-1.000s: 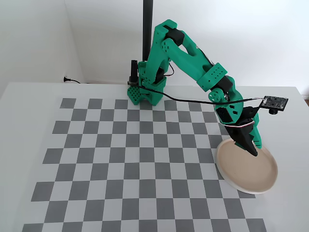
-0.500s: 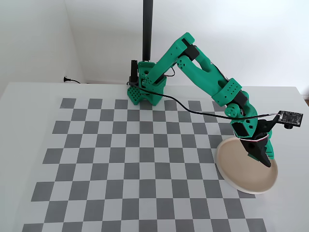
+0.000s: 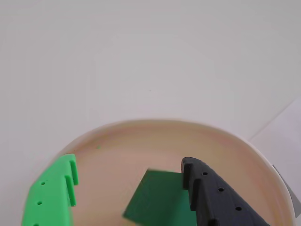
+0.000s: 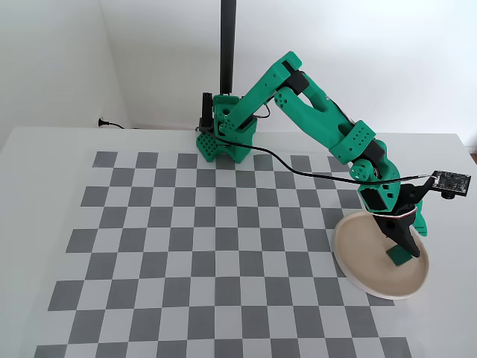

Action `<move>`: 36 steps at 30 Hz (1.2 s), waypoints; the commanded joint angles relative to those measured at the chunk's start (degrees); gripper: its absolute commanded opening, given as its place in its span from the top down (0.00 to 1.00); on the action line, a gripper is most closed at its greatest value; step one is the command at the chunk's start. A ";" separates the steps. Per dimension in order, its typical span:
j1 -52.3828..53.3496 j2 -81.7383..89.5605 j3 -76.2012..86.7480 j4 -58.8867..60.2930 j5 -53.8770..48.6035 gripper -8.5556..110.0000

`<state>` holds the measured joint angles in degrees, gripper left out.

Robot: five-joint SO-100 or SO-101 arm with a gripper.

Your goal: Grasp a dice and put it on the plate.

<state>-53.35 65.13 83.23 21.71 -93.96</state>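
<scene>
Gripper (image 3: pixel 129 188) hanging with fingers parted, dice (image 3: pixel 157 197) lying on plate (image 3: pixel 141 141) near its right rim, touching black finger (image 3: pixel 211 193).

The arm (image 4: pixel 313 119) is reaching out from its base and bending down at the wrist – the gripper (image 3: pixel 131 188) is pointing downward, its green and black fingers standing spread apart – nothing clamped between them
</scene>
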 commanded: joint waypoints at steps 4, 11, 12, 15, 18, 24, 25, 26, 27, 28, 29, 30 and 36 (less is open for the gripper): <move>0.35 6.15 -6.06 1.76 0.44 0.75; 0.79 14.33 -5.45 9.84 1.32 0.77; 0.88 15.91 -5.19 11.60 1.49 0.78; 0.88 22.32 -1.41 14.15 1.76 0.84; 0.97 30.41 4.92 14.50 1.76 0.96; 3.34 44.47 12.39 20.30 2.72 0.96; 3.96 46.85 13.71 21.18 2.99 0.96; 4.57 49.31 15.38 21.88 3.16 0.96; 5.27 52.12 17.40 22.24 3.34 0.96; 5.89 54.93 19.34 22.85 3.78 0.96; 6.59 57.83 21.18 24.08 4.22 0.96; 7.12 60.82 23.12 25.05 4.92 0.96; 11.60 76.55 31.99 30.59 10.11 0.96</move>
<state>-43.86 130.61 113.73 51.06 -85.78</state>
